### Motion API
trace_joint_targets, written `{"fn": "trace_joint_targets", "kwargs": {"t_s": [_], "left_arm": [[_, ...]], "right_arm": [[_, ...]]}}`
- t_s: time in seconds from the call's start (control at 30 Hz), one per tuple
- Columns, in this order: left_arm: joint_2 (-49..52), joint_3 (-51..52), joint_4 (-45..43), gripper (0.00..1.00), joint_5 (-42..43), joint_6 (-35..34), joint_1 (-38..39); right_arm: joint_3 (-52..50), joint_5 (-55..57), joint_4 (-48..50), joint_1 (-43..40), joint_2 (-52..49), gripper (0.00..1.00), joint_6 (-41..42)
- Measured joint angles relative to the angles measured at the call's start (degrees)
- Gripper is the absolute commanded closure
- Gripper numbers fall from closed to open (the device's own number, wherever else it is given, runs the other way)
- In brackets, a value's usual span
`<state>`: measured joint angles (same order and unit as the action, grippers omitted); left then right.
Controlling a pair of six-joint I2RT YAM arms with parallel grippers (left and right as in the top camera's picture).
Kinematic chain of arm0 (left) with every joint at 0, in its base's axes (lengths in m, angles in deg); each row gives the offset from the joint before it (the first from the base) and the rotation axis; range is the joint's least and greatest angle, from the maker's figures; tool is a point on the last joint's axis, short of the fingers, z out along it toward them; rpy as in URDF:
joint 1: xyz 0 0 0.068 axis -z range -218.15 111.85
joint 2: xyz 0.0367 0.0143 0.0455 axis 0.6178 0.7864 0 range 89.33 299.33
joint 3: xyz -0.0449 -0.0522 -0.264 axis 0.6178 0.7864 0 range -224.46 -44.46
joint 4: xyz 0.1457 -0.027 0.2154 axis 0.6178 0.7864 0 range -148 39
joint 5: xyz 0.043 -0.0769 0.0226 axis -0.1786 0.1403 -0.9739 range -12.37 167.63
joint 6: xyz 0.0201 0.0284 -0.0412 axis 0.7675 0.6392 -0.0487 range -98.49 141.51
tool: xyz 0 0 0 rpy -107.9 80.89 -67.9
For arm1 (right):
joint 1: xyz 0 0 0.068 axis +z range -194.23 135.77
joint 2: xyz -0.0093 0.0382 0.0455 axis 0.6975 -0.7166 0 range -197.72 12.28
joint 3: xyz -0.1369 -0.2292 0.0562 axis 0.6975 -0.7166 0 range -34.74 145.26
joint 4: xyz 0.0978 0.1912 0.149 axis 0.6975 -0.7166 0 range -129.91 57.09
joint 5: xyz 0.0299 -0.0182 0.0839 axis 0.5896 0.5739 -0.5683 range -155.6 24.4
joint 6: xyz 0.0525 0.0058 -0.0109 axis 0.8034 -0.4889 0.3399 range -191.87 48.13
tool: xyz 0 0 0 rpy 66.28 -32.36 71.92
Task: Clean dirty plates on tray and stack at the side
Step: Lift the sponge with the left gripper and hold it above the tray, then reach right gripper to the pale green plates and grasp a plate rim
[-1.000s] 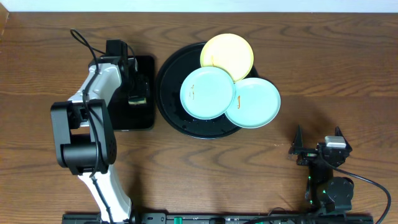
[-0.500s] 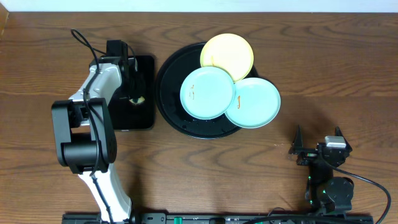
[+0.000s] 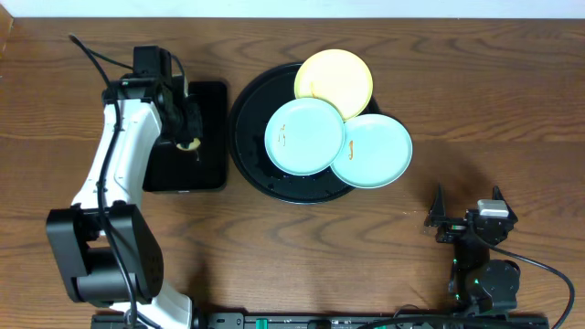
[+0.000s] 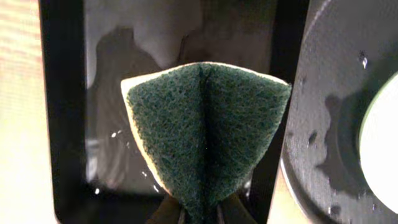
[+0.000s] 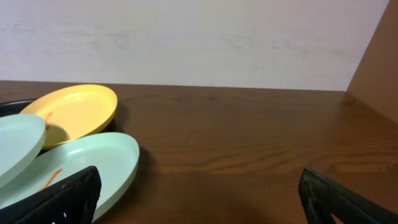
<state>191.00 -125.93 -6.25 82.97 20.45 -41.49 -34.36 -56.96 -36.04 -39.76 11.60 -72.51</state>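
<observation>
Three plates lie overlapping on the round black tray (image 3: 247,137): a yellow one (image 3: 334,82) at the back, a mint one (image 3: 304,135) in the middle and another mint one (image 3: 373,151) at the right, each with orange smears. My left gripper (image 3: 187,142) hangs over the rectangular tray, shut on a green-and-yellow sponge (image 4: 205,137) that is folded between the jaws. My right gripper (image 3: 466,215) rests open at the front right, apart from the plates. Its wrist view shows the yellow plate (image 5: 71,112) and the nearer mint plate (image 5: 93,162) ahead to the left.
A smaller rectangular black tray (image 3: 206,100), wet inside, sits left of the round tray. The round tray's rim (image 4: 323,93) shows at the right of the left wrist view. A white wall closes the table's far edge.
My left gripper has shut on the sponge and raised it off the rectangular tray, and the left arm has swung leftwards. The right arm has not moved.
</observation>
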Motion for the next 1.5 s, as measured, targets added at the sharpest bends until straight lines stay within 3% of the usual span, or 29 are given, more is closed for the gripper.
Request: {"fn": "trace_joint_targets", "kwargs": {"t_s": [1.27, 1.5], "left_arm": [[0.2, 0.2, 6.5, 0.93, 4.0, -0.9, 0.0], [0.2, 0.2, 6.2, 0.92, 5.3, -0.9, 0.0]], "right_arm": [[0.0, -1.7, -0.2, 0.0, 0.0, 0.01, 2.9], [6.4, -7.4, -10.2, 0.0, -1.2, 0.01, 7.9]]}}
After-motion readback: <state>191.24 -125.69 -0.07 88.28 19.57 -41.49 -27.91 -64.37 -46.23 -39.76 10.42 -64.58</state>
